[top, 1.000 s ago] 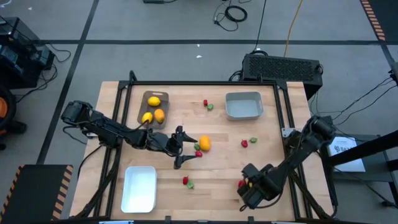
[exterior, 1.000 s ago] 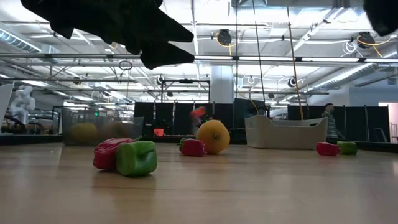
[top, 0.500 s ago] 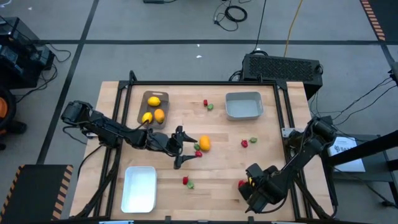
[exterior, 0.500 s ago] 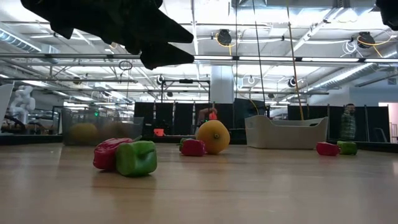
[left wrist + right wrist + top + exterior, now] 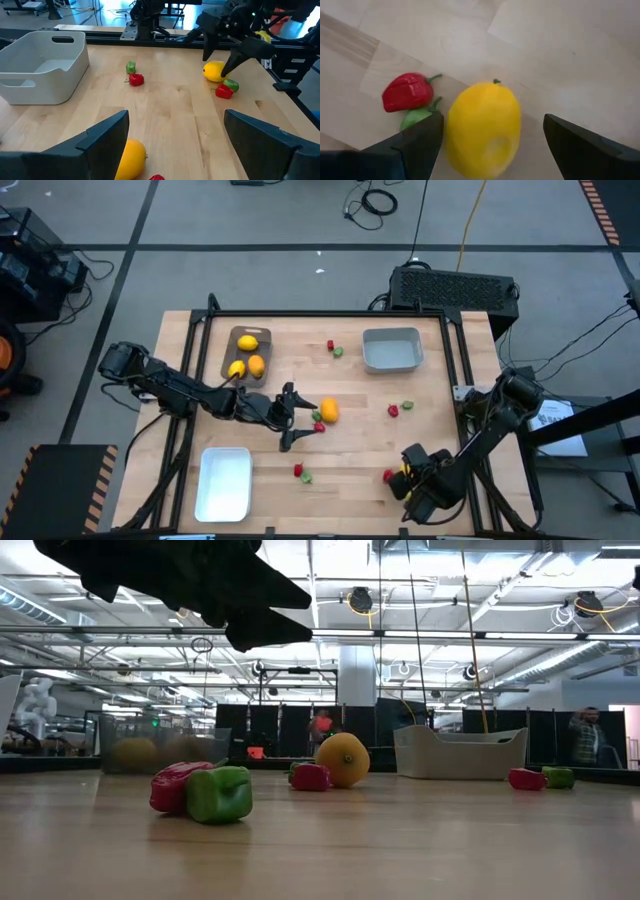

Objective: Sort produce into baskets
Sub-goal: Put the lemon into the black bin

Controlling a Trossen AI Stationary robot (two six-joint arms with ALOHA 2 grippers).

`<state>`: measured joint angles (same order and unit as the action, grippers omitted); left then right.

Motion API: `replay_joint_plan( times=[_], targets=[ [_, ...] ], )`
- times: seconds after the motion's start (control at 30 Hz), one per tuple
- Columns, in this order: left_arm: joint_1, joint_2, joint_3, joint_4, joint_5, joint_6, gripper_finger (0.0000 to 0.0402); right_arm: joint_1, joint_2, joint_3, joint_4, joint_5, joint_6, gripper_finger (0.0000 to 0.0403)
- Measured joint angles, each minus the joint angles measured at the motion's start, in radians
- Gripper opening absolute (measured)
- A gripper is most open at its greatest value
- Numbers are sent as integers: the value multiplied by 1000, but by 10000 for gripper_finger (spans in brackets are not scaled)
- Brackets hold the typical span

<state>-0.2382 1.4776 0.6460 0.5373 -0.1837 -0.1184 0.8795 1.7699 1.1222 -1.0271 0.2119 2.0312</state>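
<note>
Both claws spread wide above the desk (image 5: 350,450), holding nothing.
Lower right, the right claw (image 5: 407,477) hangs over a yellow lemon (image 5: 482,127) beside a red piece (image 5: 408,92); mid-frame, left claw (image 5: 303,420) by orange fruit (image 5: 329,411); brown-grey basket (image 5: 231,349) upper left holds three fruits.

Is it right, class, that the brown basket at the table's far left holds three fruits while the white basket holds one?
Not quite. The high view shows the white basket holding nothing. The brown basket does hold three fruits.
</note>
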Motion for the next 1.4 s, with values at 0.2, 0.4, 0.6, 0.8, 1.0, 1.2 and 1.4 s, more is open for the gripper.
replay_joint_plan(
  times=[0.2, 0.4, 0.6, 0.8, 1.0, 1.2, 1.4],
  targets=[
    [0, 0, 0, 0, 0, -1, 334, 0, 0, -28, 28, -6, 3, 329],
    [0, 0, 0, -1, 0, -1, 334, 7, 0, -28, 26, -40, 2, 329],
    [0, 0, 0, -4, 0, -2, 334, 20, 0, -28, 16, -57, 22, 324],
    [0, 0, 0, -4, 0, -2, 334, 26, 0, -28, -5, -61, 25, 281],
    [0, 0, 0, -4, 0, -3, 334, 26, 0, -28, -15, -57, 6, 227],
    [0, 0, 0, -4, 0, -3, 334, 26, 0, -28, -15, -57, -5, 192],
    [0, 0, 0, -4, 0, -3, 334, 26, 0, -28, -14, -56, -18, 188]
  ],
)
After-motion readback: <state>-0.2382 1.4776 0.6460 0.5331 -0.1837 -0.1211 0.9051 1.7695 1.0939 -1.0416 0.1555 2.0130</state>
